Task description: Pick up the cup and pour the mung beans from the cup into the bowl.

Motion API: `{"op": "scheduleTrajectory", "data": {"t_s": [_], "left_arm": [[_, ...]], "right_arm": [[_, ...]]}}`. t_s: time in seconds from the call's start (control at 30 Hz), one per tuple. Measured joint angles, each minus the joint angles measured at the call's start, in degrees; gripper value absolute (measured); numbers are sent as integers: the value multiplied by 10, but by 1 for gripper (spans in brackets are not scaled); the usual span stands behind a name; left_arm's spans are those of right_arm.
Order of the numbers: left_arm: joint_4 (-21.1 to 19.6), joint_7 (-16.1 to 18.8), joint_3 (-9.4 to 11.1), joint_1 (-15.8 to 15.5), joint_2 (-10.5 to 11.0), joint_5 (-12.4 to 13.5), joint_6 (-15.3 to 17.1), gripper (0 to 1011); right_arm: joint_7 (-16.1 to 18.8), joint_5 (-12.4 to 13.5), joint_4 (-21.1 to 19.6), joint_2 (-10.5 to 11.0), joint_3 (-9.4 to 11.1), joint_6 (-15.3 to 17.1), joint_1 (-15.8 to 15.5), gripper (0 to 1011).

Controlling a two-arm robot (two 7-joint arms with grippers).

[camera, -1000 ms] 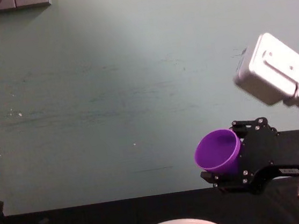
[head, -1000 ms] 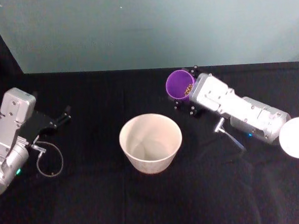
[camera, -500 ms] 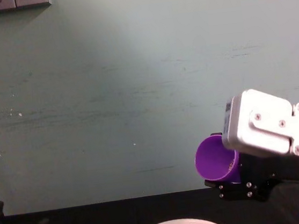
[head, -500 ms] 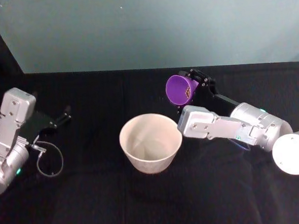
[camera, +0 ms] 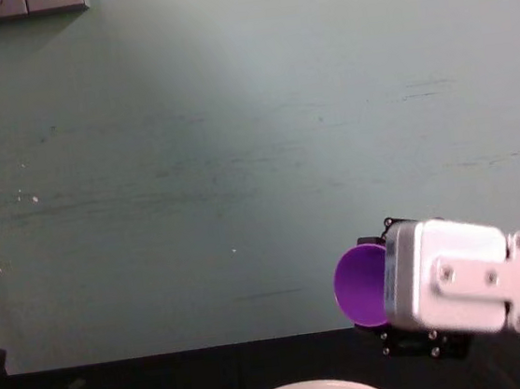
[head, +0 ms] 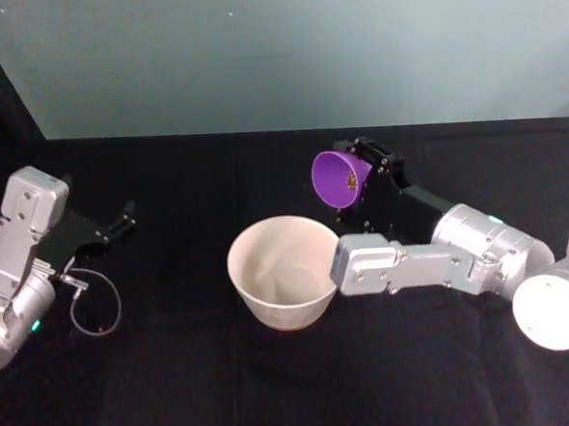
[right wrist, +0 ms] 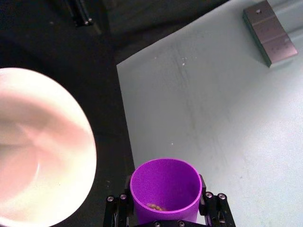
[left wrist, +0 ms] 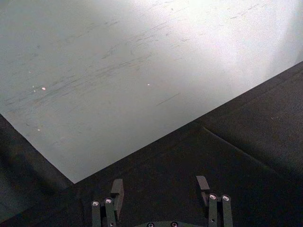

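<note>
Though matte black, tabletop against teal wall.

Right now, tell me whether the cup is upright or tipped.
Tipped: the cup, held in the right gripper, points its mouth sideways toward the bowl, beans visible inside.

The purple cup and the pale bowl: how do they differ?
The cup is small and bright purple; the bowl is wide and pale. The cup is tipped toward the bowl, held in the air by the right gripper; the bowl stands upright on the black table. The cup holds some beans; the bowl looks empty. Both are round and handle-free. The left gripper rests apart, open.
</note>
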Motion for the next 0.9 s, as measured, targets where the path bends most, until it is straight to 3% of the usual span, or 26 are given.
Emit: {"op": "scheduleTrajectory", "data": {"t_s": [0.23,0.9], "left_arm": [[0,0,0,0,0,0,0,1000],[0,0,0,0,0,0,0,1000]], "right_arm": [[-19,-69,-6,4,-13,1,-2,746],[-45,-193,-13,11,-33,2,-5,746]]}}
